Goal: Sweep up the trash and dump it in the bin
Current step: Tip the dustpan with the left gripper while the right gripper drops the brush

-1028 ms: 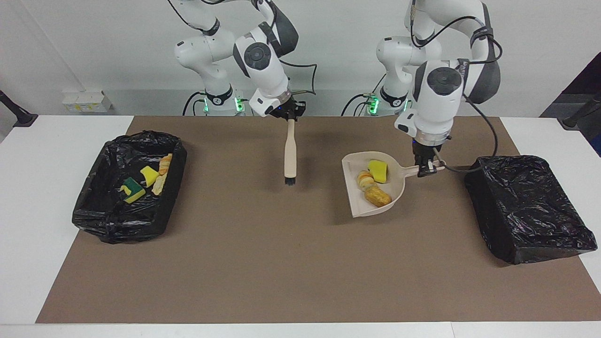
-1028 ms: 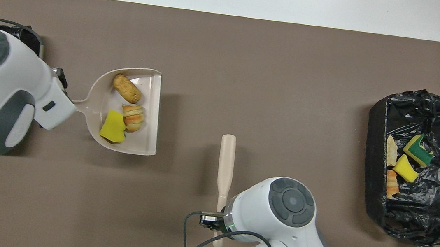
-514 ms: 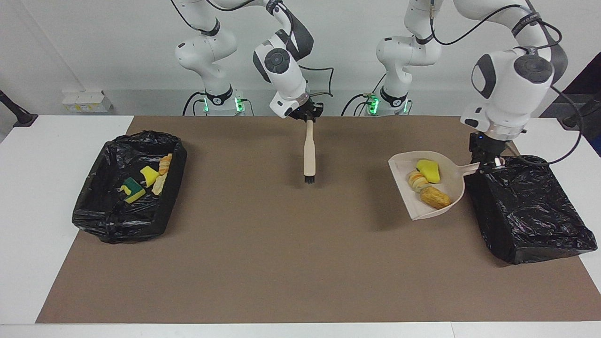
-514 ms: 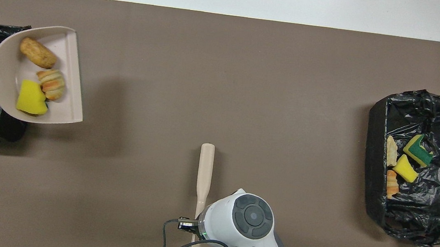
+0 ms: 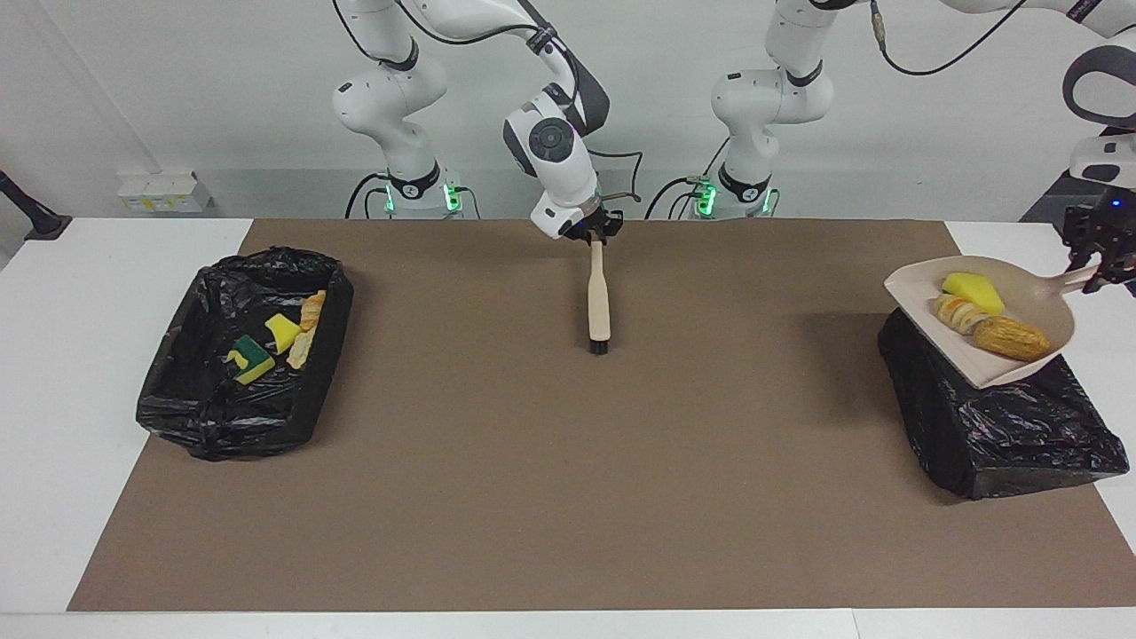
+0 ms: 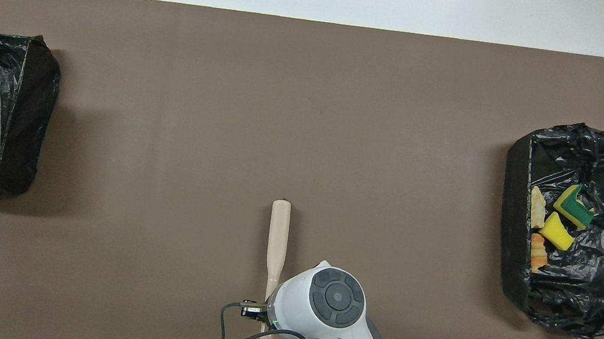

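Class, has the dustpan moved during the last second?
Yes. The dustpan, carried by the left gripper, went from mid-mat to above the bin at the left arm's end.

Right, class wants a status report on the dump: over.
Left gripper shut on dustpan over lined bin; three scraps aboard. Right gripper shut on brush. Nothing obstructing.

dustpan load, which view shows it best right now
The facing view: the dustpan shows whole over the bin, carrying three scraps. The overhead view cuts it at the frame edge, showing only its front part.
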